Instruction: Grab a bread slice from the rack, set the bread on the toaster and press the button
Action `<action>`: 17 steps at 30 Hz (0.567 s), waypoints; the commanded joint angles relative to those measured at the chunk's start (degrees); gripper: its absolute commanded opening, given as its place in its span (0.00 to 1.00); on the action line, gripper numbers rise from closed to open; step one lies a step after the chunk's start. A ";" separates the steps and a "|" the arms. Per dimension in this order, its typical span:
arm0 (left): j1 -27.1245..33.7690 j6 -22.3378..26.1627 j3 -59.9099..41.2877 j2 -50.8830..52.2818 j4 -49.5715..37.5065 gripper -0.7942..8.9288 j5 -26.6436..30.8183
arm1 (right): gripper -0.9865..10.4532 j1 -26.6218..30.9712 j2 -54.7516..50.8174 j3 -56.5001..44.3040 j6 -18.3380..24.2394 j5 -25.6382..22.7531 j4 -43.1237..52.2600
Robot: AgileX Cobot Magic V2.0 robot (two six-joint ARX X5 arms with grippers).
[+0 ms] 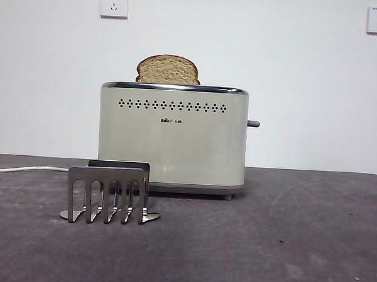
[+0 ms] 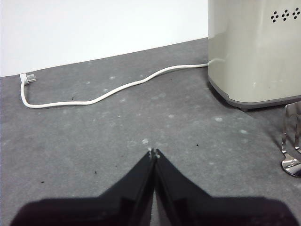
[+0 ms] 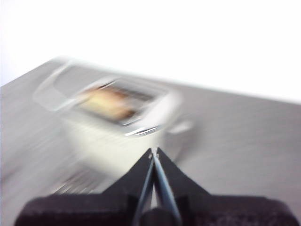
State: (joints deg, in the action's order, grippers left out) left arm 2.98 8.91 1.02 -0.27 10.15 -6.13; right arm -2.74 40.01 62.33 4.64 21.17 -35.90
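While bread (image 1: 167,69) tops the toaster (image 1: 172,140), both end effectors (image 2: 154,153) (image 3: 154,151) sit closed, empty.

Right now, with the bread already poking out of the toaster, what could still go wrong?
The slice of bread stands high in the toaster, so the button looks not yet pressed. It is a small nub, and the shut right gripper could slip off it or nudge the toaster. That wrist view is blurred, so aiming may be off. The power cord lies unplugged on the table, so pressing may toast nothing.
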 commanded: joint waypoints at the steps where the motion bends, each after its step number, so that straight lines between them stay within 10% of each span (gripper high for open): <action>1: 0.11 -0.33 -0.81 0.15 -0.09 0.08 0.09 | 0.09 0.85 -6.45 -11.19 -6.29 -6.84 8.68; 17: 0.11 -0.33 -0.81 0.15 -0.09 0.08 0.09 | 0.09 1.22 -30.32 -49.94 -7.23 -15.63 23.93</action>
State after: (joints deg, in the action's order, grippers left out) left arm 2.98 8.91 1.02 -0.25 10.15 -6.13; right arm -1.52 10.44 13.69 -1.80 5.76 -12.93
